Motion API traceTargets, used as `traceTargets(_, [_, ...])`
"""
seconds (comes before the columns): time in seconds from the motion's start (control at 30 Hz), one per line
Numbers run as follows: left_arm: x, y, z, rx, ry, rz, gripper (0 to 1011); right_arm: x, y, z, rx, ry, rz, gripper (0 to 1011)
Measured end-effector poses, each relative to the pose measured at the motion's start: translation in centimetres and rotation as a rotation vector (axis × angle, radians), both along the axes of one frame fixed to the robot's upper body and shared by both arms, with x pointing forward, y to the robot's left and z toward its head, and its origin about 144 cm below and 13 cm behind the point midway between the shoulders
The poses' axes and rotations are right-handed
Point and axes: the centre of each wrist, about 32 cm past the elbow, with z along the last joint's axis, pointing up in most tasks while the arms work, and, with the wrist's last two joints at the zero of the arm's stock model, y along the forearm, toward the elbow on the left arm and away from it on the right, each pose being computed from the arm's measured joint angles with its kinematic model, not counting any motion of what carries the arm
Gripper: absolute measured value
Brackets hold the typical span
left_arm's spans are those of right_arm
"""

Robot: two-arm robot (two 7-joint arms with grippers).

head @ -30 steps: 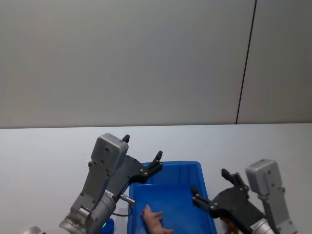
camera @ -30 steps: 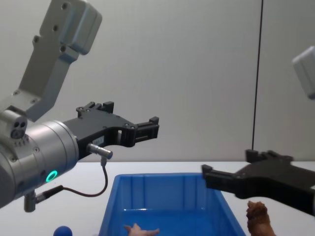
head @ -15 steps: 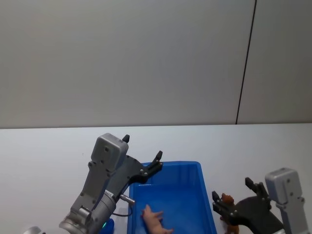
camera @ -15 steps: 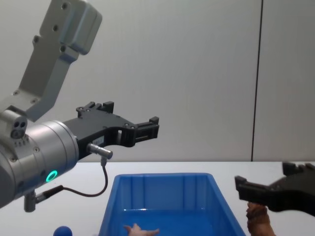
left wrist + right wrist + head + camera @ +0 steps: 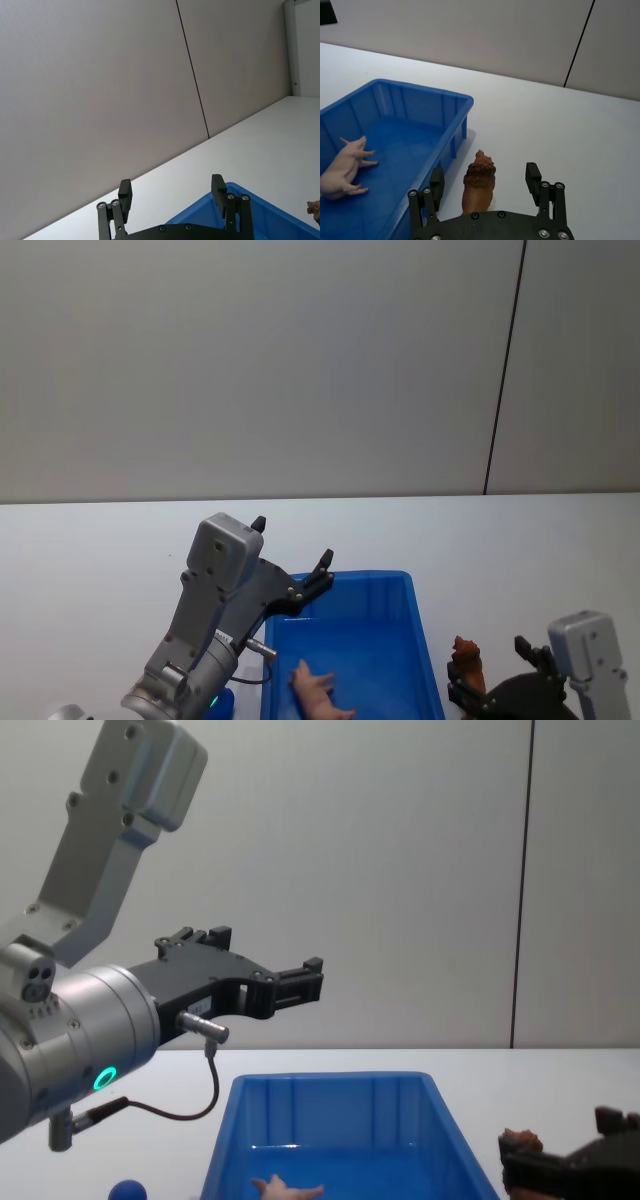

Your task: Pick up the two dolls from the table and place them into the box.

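Where everything rests: a plain white table (image 5: 100, 540), bare and matte, running back to the wall.
Room: a flat grey wall (image 5: 250, 360) with one thin dark vertical seam (image 5: 505, 360) right of centre.
Count: two dolls, one box, two grippers, one small blue round thing (image 5: 128, 1190) on the table left of the box.
Box (image 5: 380, 580): bright blue, ribbed inside, standing in front of the robot with its long axis running away from the body.
Pink doll (image 5: 318, 695): inside the box, lying on its side on the floor toward the near end; its body is slanted across the floor and its thin legs stretch toward the right wall.
Brown doll (image 5: 480, 187): outside the box, on the table just beside the right wall, not touching it; its long axis runs level along the table, away from the body, with its shaggy head at the far end.
Left gripper (image 5: 171, 186): raised over the box's far left corner, fingers spread wide and holding nothing.
Right gripper (image 5: 485, 172): low at the table on the box's right, fingers wide, one on each side of the brown doll with a gap at both sides.
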Motion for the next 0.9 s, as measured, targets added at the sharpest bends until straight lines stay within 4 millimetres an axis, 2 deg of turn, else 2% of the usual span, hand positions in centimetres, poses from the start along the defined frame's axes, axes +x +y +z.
traceTargets(0.33, [0.0,0.0,0.0,0.0,0.0,0.0,1001,-0.2,0.1,-1.2,-0.002,0.049,-0.01,1001])
traceTargets(0.43, [0.0,0.0,0.0,0.0,0.0,0.0,1001,-0.3,0.1,-1.5,-0.002,0.061,-0.011,970])
traceTargets(0.57, [0.0,0.0,0.0,0.0,0.0,0.0,1001,-0.3,0.2,-1.9,0.002,0.078,-0.012,878])
traceTargets(0.63, [0.0,0.0,0.0,0.0,0.0,0.0,1001,-0.3,0.2,-2.1,0.005,0.089,-0.012,785])
traceTargets(0.77, [0.0,0.0,0.0,0.0,0.0,0.0,1001,-0.3,0.3,-2.2,0.009,0.101,-0.01,712])
traceTargets(0.8, [0.0,0.0,0.0,0.0,0.0,0.0,1001,-0.3,0.3,-2.3,0.012,0.107,-0.01,653])
traceTargets(0.87, [0.0,0.0,0.0,0.0,0.0,0.0,1001,-0.4,0.3,-2.4,0.014,0.112,-0.01,616])
traceTargets(0.9, [0.0,0.0,0.0,0.0,0.0,0.0,1001,-0.4,0.3,-2.4,0.016,0.116,-0.01,559])
